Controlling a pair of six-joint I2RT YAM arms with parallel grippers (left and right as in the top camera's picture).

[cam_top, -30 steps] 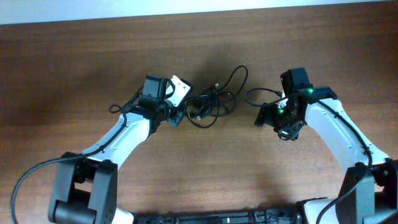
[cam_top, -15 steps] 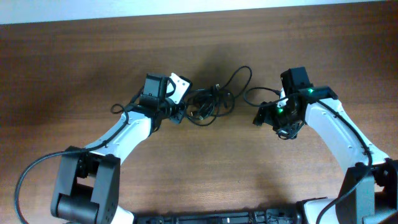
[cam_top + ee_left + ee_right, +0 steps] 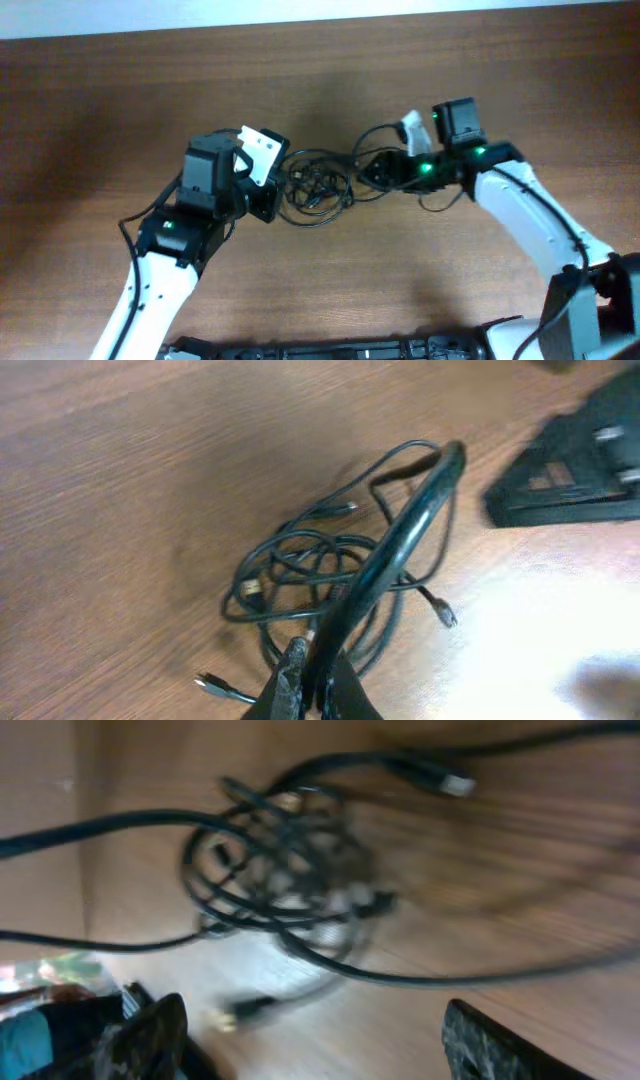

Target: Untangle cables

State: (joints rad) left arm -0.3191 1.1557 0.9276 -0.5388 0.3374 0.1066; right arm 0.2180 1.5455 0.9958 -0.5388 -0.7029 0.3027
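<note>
The cables [image 3: 315, 188] are lying knotted between both arms. The left gripper [image 3: 308, 678] is pinching one strand; the right gripper [image 3: 312, 1020], spread wide, is facing the knot from its right side.

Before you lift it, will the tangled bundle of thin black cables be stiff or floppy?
Probably floppy: the bundle of thin black cables lies in loose curved loops. Likely light, being thin. One lifted strand may drag the rest, as loops interlock.
</note>
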